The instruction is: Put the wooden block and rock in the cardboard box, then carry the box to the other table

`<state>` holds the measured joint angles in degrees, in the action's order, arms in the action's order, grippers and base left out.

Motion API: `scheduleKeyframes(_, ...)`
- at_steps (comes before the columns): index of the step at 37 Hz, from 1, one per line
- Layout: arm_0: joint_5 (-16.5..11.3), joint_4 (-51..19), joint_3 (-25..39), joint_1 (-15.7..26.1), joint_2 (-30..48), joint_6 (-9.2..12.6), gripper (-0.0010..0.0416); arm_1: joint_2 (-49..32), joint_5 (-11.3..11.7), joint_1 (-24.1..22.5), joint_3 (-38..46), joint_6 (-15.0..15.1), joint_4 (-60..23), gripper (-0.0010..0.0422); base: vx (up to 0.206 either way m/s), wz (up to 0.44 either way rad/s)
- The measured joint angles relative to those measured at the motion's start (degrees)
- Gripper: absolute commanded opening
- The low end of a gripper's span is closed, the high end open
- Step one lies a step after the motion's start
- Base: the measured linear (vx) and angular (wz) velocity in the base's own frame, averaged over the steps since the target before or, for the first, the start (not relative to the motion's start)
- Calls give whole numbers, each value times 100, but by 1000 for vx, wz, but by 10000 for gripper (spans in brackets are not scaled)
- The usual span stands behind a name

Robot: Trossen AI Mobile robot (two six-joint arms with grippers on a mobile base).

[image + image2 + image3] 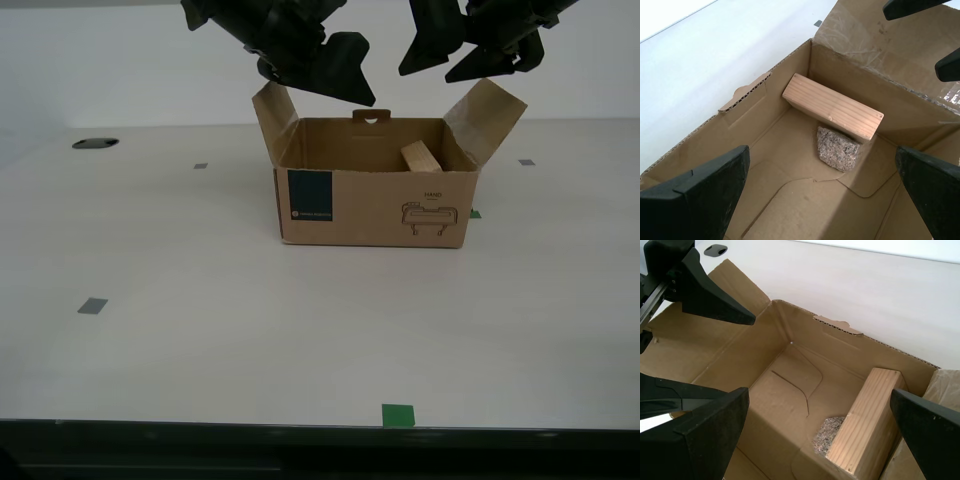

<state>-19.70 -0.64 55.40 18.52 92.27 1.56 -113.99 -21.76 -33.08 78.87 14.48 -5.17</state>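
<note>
Above the box (375, 205), both grippers (822, 195) (820, 435) hang released, empty; block (832, 106) and rock (837, 146) rest inside, ready for carrying.

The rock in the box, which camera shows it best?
The second wrist view: the rock lies in full sight on the floor of the cardboard box, up against the wooden block. The first wrist view shows only a speckled part beside the block. The exterior view does not show it; the box's front wall hides it.
</note>
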Motion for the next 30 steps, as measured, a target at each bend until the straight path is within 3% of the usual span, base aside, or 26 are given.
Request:
scheduleKeyframes(7,2,-39,0,0,-20,70,394,0,0,0,28,-42,-61,398,0,0)
scheduleKeyframes(11,2,-448,164,0,-61,129,394,20,0,0,146,-190,-293,398,0,0)
scheduleKeyframes(21,0,-1460,988,2,-127,131,394,142,0,0,702,-686,-782,398,0,0)
scheduleKeyframes(30,0,-2664,2004,0,-153,131,394,149,0,0,1593,-754,-1963,398,0,0)
